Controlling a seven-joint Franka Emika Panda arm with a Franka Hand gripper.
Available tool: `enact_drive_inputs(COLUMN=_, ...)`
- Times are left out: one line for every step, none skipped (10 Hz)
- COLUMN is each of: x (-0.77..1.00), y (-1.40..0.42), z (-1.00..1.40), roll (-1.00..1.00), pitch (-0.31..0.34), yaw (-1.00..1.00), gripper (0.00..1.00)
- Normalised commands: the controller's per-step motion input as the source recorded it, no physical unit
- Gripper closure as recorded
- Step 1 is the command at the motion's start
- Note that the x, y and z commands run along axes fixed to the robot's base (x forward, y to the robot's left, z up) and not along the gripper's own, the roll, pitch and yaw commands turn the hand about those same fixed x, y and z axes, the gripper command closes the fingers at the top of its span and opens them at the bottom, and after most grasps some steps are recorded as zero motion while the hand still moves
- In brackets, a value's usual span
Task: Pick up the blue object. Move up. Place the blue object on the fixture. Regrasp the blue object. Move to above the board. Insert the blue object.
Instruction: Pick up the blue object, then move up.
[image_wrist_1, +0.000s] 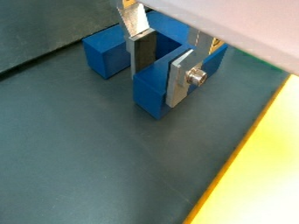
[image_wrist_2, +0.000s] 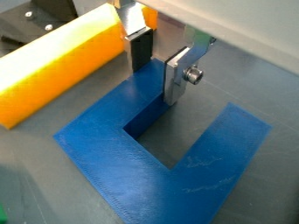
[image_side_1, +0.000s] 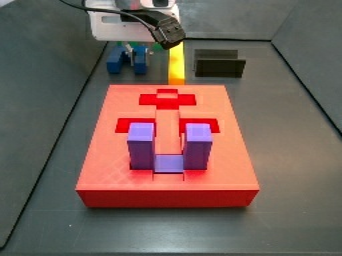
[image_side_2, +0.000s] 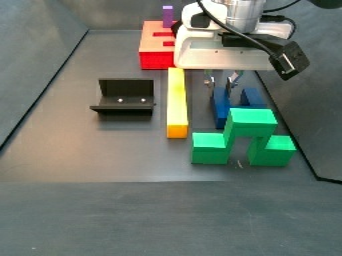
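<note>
The gripper (image_wrist_1: 163, 63) is reaching straight down, its jaws closed on one prong of the blue object (image_wrist_1: 152, 72), gripping it. The blue object is lying on the floor beside the yellow bar (image_side_2: 177, 100), behind the green blocks (image_side_2: 242, 137).
</note>
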Motion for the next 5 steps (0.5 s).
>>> enact_drive_inputs(x=0.0, y=0.0, z=0.0, roll=0.0, pitch=0.0, yaw=0.0, gripper=1.0)
enact_drive_inputs(x=0.0, y=0.0, z=0.0, roll=0.0, pitch=0.0, yaw=0.0, gripper=1.0)
enact_drive_inputs(x=0.0, y=0.0, z=0.0, roll=0.0, pitch=0.0, yaw=0.0, gripper=1.0)
enact_drive_inputs(x=0.0, y=0.0, z=0.83, roll=0.0, pitch=0.0, yaw=0.0, gripper=1.0)
enact_drive_inputs(x=-0.04, y=0.06, z=0.83, roll=0.0, pitch=0.04, yaw=-0.04, gripper=1.0)
